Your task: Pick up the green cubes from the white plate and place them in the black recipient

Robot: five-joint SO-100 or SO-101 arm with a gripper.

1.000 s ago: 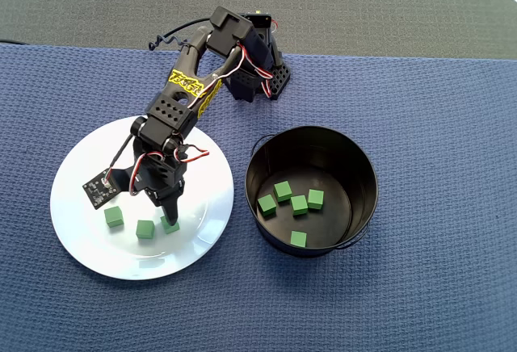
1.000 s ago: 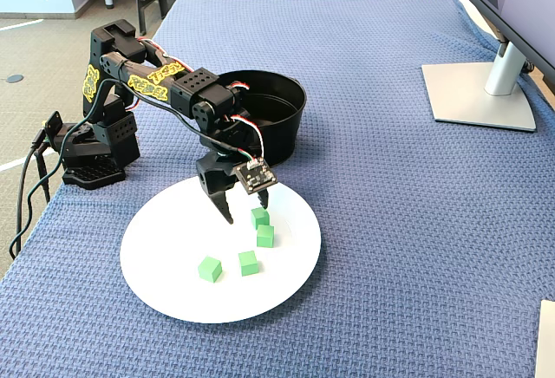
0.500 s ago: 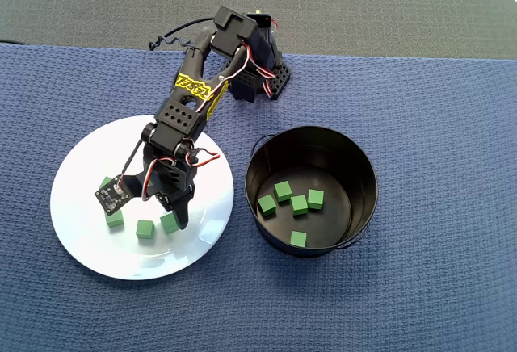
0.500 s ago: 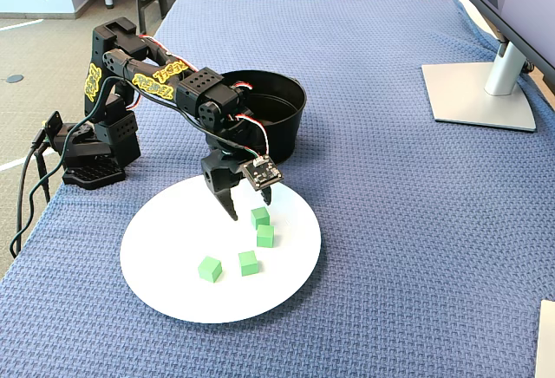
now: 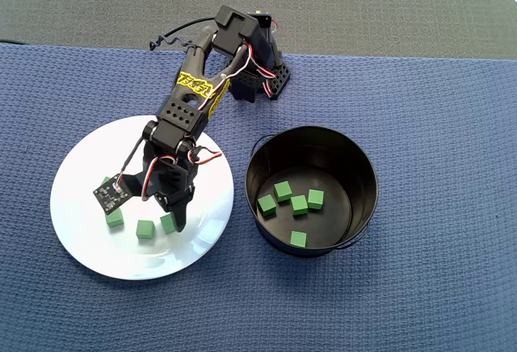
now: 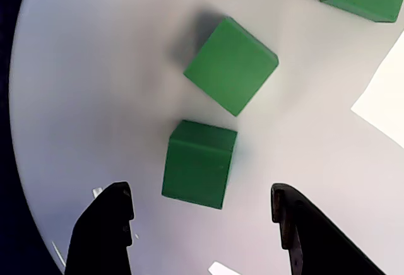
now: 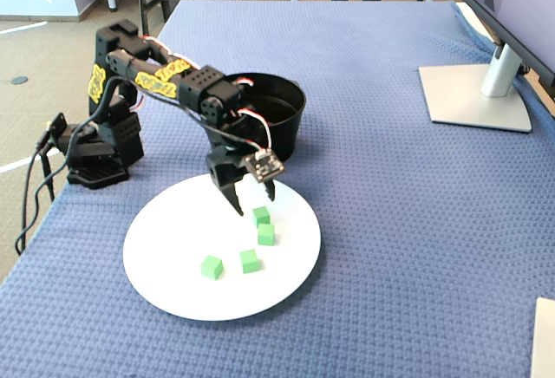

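Note:
The white plate (image 5: pixel 81 207) carries several green cubes: one (image 5: pixel 168 223) at the gripper, two to its left (image 5: pixel 145 229) (image 5: pixel 115 219), and one partly hidden under the wrist board (image 5: pixel 104 181). My gripper (image 5: pixel 173 213) hangs open low over the plate. In the wrist view its fingertips (image 6: pixel 120 193) flank a gap, and a cube (image 6: pixel 199 163) lies just ahead of that gap, untouched. A second cube (image 6: pixel 231 65) sits beyond it. In the fixed view the gripper (image 7: pixel 253 200) points down beside the nearest cube (image 7: pixel 261 215). The black recipient (image 5: pixel 363 166) holds several cubes (image 5: pixel 299 204).
The arm's base (image 5: pixel 254 77) stands behind the plate on the blue woven cloth (image 5: pixel 420 287). A monitor stand (image 7: pixel 475 96) sits at the far right of the table in the fixed view. The pot's wire handle (image 5: pixel 260 140) faces the arm.
The wrist has turned and the open gripper has shifted slightly along the plate, lining up over the cube nearest the pot. No cube has moved.

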